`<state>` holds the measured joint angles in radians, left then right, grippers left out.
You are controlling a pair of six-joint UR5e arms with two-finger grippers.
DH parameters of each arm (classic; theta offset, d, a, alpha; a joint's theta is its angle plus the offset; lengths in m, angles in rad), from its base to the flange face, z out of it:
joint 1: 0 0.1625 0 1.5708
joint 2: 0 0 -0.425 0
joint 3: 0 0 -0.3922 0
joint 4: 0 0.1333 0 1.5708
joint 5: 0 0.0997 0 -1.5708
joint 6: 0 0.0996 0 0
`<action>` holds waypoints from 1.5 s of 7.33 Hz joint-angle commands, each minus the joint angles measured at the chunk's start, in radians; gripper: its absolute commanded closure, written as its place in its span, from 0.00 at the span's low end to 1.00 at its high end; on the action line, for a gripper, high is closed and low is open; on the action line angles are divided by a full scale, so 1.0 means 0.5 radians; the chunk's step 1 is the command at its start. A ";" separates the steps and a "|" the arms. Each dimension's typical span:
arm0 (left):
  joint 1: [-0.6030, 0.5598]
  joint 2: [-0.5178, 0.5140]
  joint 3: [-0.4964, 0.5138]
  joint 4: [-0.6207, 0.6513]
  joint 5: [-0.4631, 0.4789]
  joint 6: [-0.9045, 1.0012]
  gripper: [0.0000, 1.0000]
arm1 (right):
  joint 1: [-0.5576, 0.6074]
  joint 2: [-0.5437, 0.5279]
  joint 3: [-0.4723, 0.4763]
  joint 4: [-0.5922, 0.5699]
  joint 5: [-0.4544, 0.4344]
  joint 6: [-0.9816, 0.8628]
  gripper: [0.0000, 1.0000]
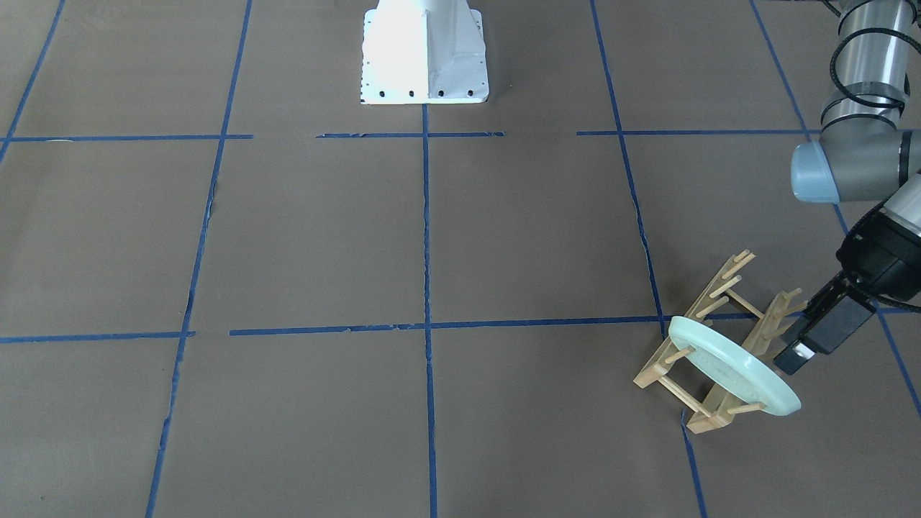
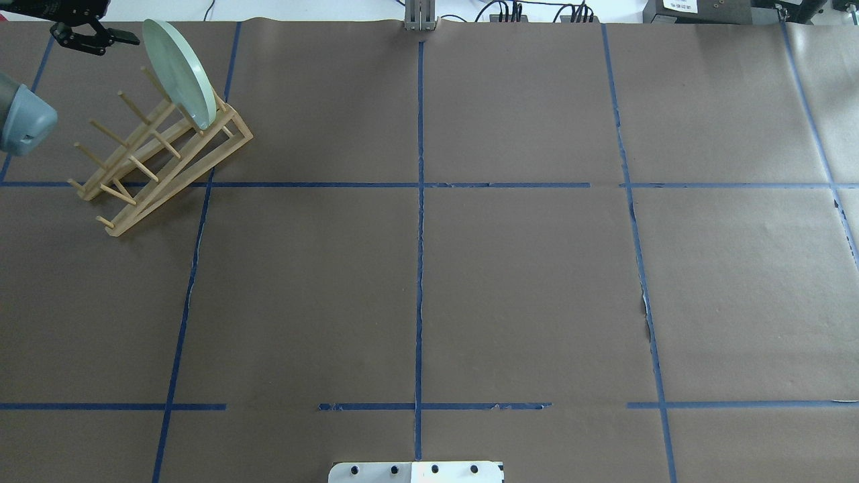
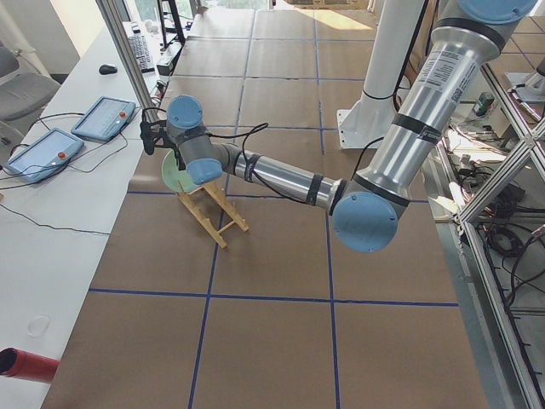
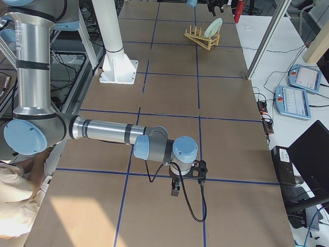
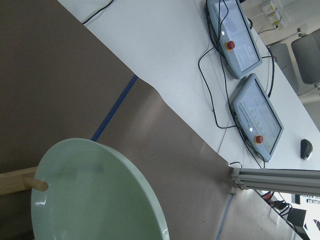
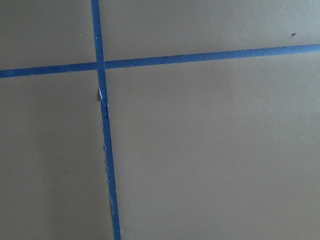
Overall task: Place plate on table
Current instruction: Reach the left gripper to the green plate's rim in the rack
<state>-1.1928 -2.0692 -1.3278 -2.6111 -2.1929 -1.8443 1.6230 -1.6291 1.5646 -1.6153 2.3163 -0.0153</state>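
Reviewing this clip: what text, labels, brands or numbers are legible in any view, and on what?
Nothing is legible in any view.
White label on the black box beyond the table's far edge: print blurred, unreadable.
Sticker on the left arm: too small to read.
Sticker on the right arm: too small to read.
Pendant screens: content blurred.
Plate, rack, table: no markings visible.

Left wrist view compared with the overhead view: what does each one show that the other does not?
Only the wrist view: two pendants and a mouse on the white desk. Only the overhead: the whole rack, the left fingers, the robot base. Both: the plate and the taped table.
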 commanded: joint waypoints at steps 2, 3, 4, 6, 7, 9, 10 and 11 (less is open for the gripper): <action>0.054 -0.034 0.088 -0.042 0.137 -0.189 0.26 | 0.000 0.000 0.000 0.000 0.000 0.000 0.00; 0.054 -0.034 0.091 -0.042 0.137 -0.189 0.27 | 0.000 0.000 0.000 0.000 0.000 0.000 0.00; 0.054 -0.034 0.088 -0.042 0.137 -0.189 0.66 | 0.000 0.000 0.000 0.000 0.000 0.000 0.00; 0.054 -0.031 0.073 -0.067 0.134 -0.186 1.00 | 0.000 0.000 0.000 0.000 0.000 0.000 0.00; 0.048 -0.031 0.060 -0.085 0.131 -0.183 1.00 | 0.000 0.000 0.000 0.000 0.000 0.000 0.00; -0.034 -0.031 -0.098 -0.064 0.109 -0.201 1.00 | 0.000 0.000 0.000 0.000 0.000 0.000 0.00; -0.105 -0.034 -0.191 -0.024 0.009 -0.287 1.00 | 0.000 0.000 0.000 0.000 0.000 0.000 0.00; -0.151 -0.077 -0.273 0.082 -0.086 -0.348 1.00 | 0.000 0.000 0.000 0.000 0.000 0.000 0.00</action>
<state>-1.2361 -2.0910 -1.4112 -2.6170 -2.1837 -1.9810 1.6230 -1.6291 1.5646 -1.6153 2.3163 -0.0153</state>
